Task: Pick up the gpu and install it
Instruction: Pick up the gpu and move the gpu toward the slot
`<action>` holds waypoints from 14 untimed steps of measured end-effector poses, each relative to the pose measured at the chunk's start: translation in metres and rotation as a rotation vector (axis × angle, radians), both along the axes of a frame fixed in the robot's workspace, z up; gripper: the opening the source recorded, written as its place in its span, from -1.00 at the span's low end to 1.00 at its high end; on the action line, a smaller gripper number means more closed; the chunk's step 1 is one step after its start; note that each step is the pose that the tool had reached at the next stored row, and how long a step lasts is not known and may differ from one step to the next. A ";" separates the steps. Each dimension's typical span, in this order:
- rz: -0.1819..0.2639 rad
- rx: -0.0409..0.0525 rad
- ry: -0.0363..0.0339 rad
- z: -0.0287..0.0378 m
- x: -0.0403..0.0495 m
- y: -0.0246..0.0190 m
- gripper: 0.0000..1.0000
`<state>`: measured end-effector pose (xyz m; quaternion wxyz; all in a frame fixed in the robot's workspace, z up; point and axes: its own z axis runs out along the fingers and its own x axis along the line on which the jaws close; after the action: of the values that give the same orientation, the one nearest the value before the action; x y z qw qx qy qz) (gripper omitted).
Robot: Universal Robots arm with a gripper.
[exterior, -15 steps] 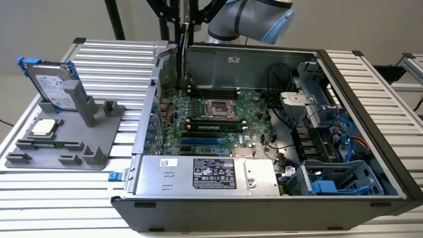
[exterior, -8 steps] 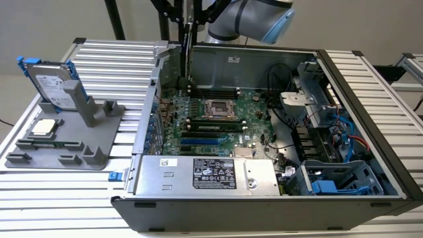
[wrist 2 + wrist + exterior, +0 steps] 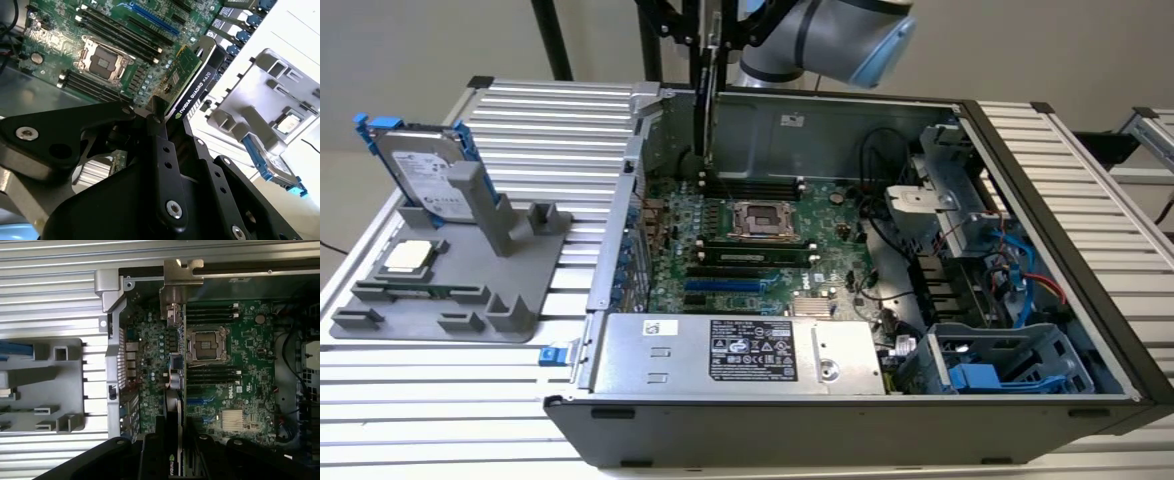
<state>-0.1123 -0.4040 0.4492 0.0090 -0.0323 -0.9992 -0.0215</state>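
Over motherboard [image 3: 55, 50], tool [image 3: 162, 117] grips gpu [image 3: 190, 70].

surface: ribbed metal table [image 3: 534, 110] | on it: open computer case [image 3: 854, 430], grey parts stand [image 3: 454, 325] alongside

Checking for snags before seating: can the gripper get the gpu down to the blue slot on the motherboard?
Probably yes. The gripper, shut on the gpu, hangs over the open case. The blue slot lies bare with nothing standing on it, and the cables sit off to the exterior view's right.
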 end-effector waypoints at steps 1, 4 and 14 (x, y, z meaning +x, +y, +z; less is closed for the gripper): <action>0.000 0.0000 0.0000 0.0000 0.0010 0.0001 -1.00; 0.000 0.0000 0.0000 0.0000 0.0043 0.0001 -1.00; 0.000 0.0000 0.0003 0.0000 0.0251 0.0001 -1.00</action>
<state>-0.0872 -0.4039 0.4492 0.0092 -0.0323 -0.9992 -0.0215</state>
